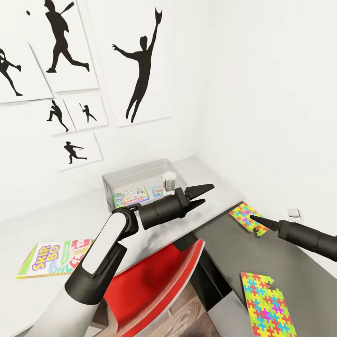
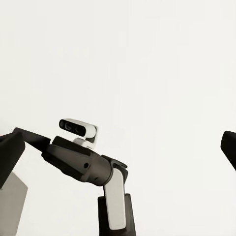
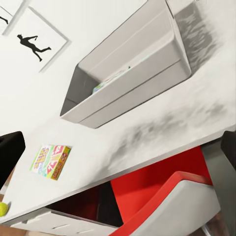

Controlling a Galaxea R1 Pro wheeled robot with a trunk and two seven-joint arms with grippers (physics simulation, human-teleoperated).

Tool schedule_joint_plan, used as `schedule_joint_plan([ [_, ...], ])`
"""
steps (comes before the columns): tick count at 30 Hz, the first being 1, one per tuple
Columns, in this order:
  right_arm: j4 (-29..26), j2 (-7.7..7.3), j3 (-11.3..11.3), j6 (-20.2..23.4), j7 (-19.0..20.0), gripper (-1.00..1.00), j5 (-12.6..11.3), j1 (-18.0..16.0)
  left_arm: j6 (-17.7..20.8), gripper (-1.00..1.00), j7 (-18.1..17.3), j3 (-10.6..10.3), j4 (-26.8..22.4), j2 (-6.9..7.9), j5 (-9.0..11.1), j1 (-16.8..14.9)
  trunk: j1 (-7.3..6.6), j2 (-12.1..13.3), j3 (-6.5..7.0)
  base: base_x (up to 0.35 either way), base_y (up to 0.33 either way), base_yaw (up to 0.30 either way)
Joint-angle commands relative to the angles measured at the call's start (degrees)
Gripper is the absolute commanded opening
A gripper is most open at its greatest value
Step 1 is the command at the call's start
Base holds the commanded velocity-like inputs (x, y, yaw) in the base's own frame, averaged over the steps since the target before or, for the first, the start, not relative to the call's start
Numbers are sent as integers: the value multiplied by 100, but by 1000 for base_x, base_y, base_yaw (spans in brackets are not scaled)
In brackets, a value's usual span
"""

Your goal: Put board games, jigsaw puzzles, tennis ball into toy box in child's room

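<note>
The right gripper (image 1: 256,219) hangs with its dark fingers spread wide open in the air, pointing across toward the toy box and chair. A jigsaw puzzle (image 1: 248,216) lies on the lower dark-grey section of the table (image 1: 220,236), near that section's far edge. The fingertips do not pinch the mat.

The left gripper (image 1: 202,195) is released, its jaws parted and empty, held in the air just beside the right end of the toy box (image 1: 135,175).

The toy box stands at the back of the pale tabletop against the wall. Inside it lie two printed game boxes, a larger one (image 1: 131,196) and a smaller blue one (image 1: 157,191). A third board game (image 1: 54,257), the yellow-green-red one, lies flat near the front edge of the pale top, far toward its left end. A second puzzle (image 1: 267,304) lies near the front edge of the dark section. The tennis ball (image 3: 3,209) sits at the pale top's front edge, beyond that board game. A red chair (image 1: 154,290) is pushed under the table.

The thin mat looks hard to grip from above: the fingers may slide over it or push it along the dark surface toward the wall. If lifted by one edge, it may sag or come apart at its interlocks.

The far puzzle's long axis seems to run diagonally, one corner pointing toward the toy box. The near one's long side points away from the front edge.
</note>
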Motion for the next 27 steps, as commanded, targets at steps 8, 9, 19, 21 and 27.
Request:
schedule_joint_plan([
  [8,0,-1,1,20,31,100,20,-6,16,100,34,46,-5,71,60,-3,3,-11,64,-8,0,0],
  [9,0,-1,1,20,31,100,20,-6,16,100,34,46,-5,71,60,-3,3,-11,73,-3,0,0],
  [19,0,-1,2,20,31,100,19,-6,16,100,42,59,-5,92,60,-2,3,-11,166,-2,0,0],
  [21,0,-1,2,20,31,100,19,-6,16,100,54,63,-5,95,60,-2,3,-11,184,0,0,0],
  [27,0,-1,2,20,31,100,19,-6,11,100,68,69,-3,97,60,-2,3,-11,240,0,0,0],
])
